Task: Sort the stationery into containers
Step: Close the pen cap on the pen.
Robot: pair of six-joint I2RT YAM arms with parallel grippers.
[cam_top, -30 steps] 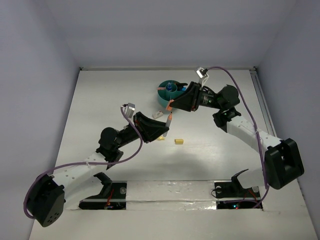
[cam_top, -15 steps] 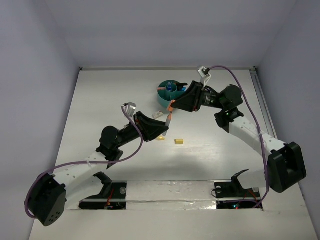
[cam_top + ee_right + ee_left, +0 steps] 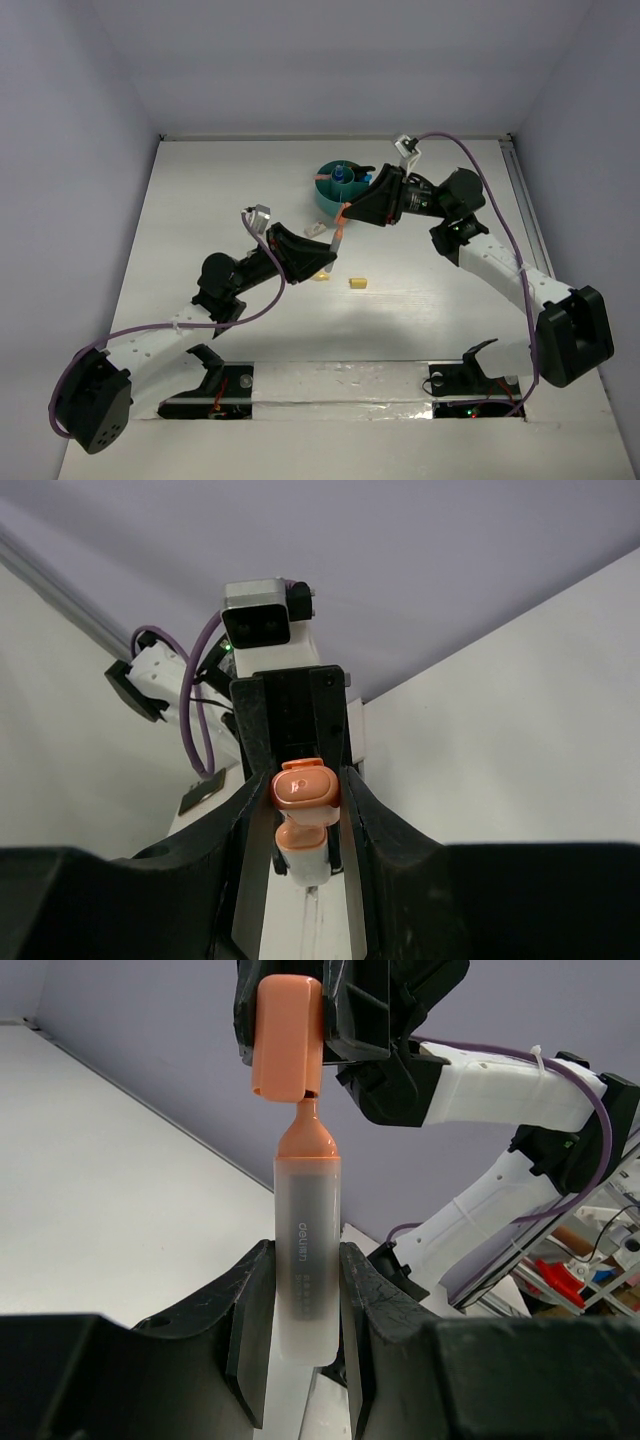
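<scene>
Left wrist, left tool (image 3: 305, 1305) clamping highlighter (image 3: 306, 1225), right tool (image 3: 296, 1010) gripping cap (image 3: 287, 1055) at tip.

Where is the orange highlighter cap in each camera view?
Top external: orange cap at centre, in the right gripper.
Left wrist: top centre.
Right wrist: centre, slightly low.
Shared landmark: frosted highlighter body, held by the left gripper, below the cap.

Table (image 3: 220, 190): organizer (image 3: 325, 196) stands at far centre.
Marker (image 3: 306, 1250): between left gripper (image 3: 305, 1260) fingers, on organizer's near side.
Cap (image 3: 287, 1035): in right gripper (image 3: 300, 810), at marker's tip, in line.
Left eraser bit (image 3: 321, 277), right eraser bit (image 3: 357, 283): on table, nearer the bases, apart.
</scene>
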